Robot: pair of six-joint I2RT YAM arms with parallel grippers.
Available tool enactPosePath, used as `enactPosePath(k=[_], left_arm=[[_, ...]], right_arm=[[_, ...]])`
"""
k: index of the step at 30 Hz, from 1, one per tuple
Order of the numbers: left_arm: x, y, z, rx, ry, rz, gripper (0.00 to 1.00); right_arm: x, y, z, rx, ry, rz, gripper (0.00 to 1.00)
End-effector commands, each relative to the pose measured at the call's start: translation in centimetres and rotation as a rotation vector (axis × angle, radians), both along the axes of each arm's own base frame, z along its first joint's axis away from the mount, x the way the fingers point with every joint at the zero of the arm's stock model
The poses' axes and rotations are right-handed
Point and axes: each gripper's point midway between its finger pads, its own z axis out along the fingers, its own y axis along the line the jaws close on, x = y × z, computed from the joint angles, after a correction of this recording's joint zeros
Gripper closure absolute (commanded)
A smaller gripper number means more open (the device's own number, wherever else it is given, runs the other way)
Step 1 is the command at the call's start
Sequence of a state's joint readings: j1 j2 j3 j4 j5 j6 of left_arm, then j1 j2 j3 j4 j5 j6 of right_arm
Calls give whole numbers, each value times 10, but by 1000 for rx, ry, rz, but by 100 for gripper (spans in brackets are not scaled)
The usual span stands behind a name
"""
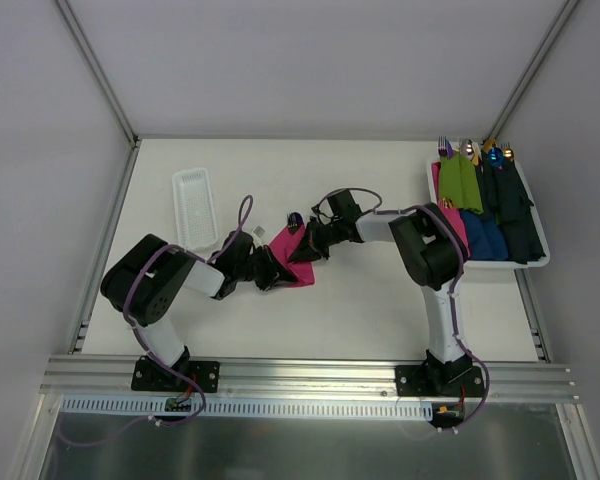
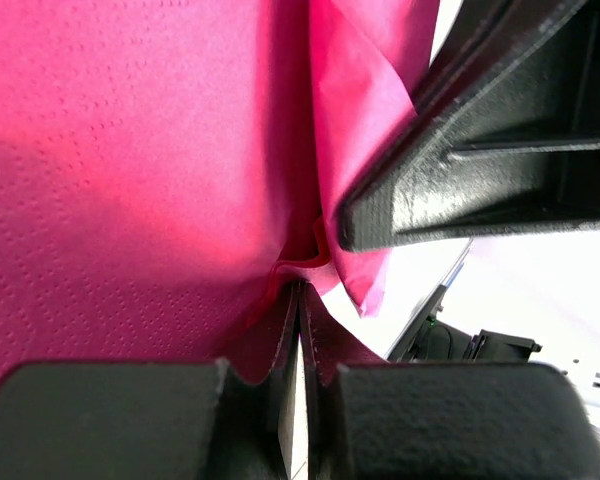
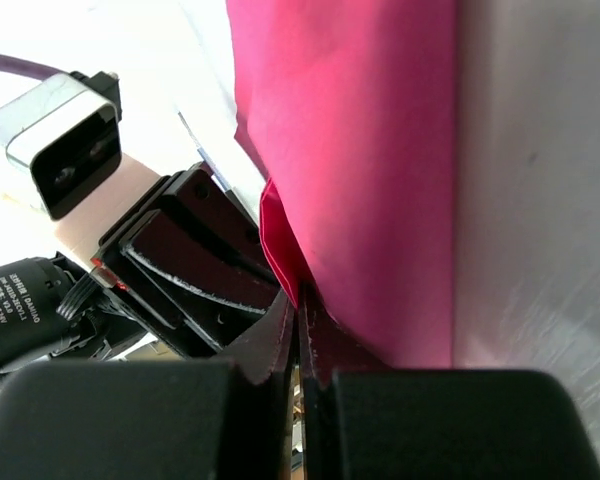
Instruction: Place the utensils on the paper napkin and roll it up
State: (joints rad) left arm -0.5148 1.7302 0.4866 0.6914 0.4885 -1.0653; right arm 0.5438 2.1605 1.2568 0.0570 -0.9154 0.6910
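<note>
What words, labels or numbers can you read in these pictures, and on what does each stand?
White print on the black cylinder, lower left of the right wrist view: too small and blurred to read.
Napkin: plain, no text.
No other writing can be read in any view.

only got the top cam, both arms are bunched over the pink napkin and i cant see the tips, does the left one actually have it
observer: Yes. In the left wrist view the left gripper is shut, a fold of the paper napkin pinched between its fingers.
operator: and the right
observer: The right gripper is shut on the napkin's edge too, close beside the left one.
operator: flat or folded there
observer: Folded: the left wrist view shows two layers meeting in a crease above the pinch.
</note>
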Motion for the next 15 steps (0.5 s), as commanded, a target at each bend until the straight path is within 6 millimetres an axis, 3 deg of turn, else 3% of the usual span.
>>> enactPosePath(k=[1,7,10,15], left_arm=[[-2,11,-6,35,-8,24,100],[-3,11,5,25,-51,14,100],[-2,12,27,7,-125,12,100],[-3,18,46,8,-186,32,99]], right_arm=[[8,11,12,44,-21,8,100],[12,14,8,42,-13,-12,100],[13,16,6,42,-9,-20,100],[19,17,7,41,-19,-41,100]])
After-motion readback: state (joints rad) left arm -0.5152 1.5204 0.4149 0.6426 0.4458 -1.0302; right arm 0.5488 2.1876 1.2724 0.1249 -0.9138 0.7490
